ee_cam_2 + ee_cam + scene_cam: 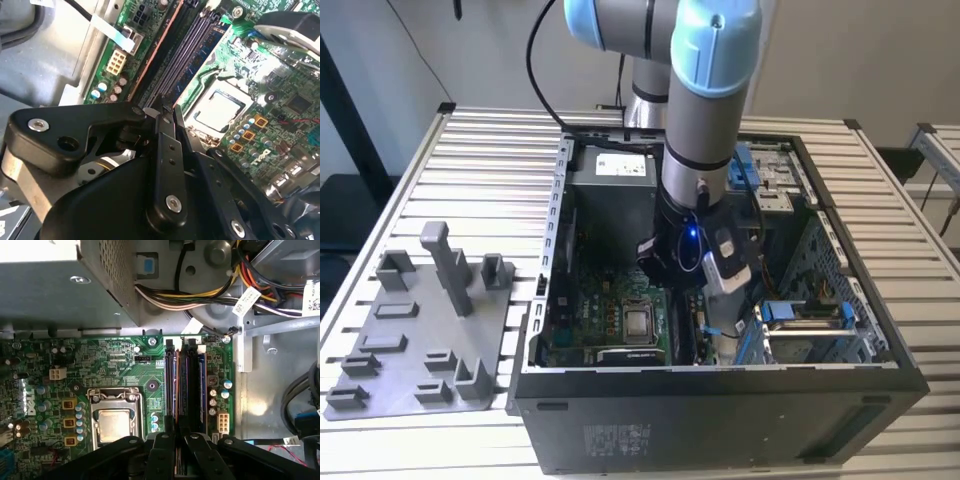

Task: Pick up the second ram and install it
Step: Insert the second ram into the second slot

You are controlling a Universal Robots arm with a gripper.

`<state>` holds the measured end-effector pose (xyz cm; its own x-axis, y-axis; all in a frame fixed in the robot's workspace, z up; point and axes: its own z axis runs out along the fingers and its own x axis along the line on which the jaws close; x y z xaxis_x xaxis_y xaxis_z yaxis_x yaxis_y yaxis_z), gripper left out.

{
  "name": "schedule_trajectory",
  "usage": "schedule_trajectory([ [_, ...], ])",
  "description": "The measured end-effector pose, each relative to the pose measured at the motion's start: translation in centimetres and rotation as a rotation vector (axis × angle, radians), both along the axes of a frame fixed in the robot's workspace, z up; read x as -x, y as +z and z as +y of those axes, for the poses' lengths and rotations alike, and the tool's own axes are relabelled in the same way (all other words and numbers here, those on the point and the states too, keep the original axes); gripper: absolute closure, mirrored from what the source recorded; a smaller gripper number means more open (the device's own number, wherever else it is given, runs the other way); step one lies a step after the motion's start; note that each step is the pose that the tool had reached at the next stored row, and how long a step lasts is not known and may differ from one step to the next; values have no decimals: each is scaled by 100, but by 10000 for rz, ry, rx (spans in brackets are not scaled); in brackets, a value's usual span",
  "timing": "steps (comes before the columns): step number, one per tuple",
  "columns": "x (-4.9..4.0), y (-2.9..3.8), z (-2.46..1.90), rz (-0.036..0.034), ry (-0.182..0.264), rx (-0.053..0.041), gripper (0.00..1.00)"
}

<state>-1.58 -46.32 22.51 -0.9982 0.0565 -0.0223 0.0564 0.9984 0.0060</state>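
Note:
My gripper [176,434] hangs low inside the open computer case [720,400], right over the memory slots [192,390] of the green motherboard [115,360]. Its black fingers [165,150] are pressed together. A thin board with a copper-coloured edge, the second ram [176,390], runs edge-on from between the fingertips along the slots. In the second wrist view the second ram [152,55] shows as a long copper line ending at the gripper [161,107]. I cannot tell whether it is seated in a slot or just above one.
The processor socket [114,422] lies beside the slots. The power supply [50,285] and a cable bundle [200,290] crowd the far end. Outside the case, at the exterior view's left, lies a grey tray [410,350] with plastic blocks on the slatted table.

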Motion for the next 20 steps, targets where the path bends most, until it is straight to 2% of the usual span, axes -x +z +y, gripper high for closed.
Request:
schedule_trajectory([
  [14, -25, -64, -6, 0, 15, -2, 86],
  [20, -25, -68, -6, 0, 18, 0, 86],
])
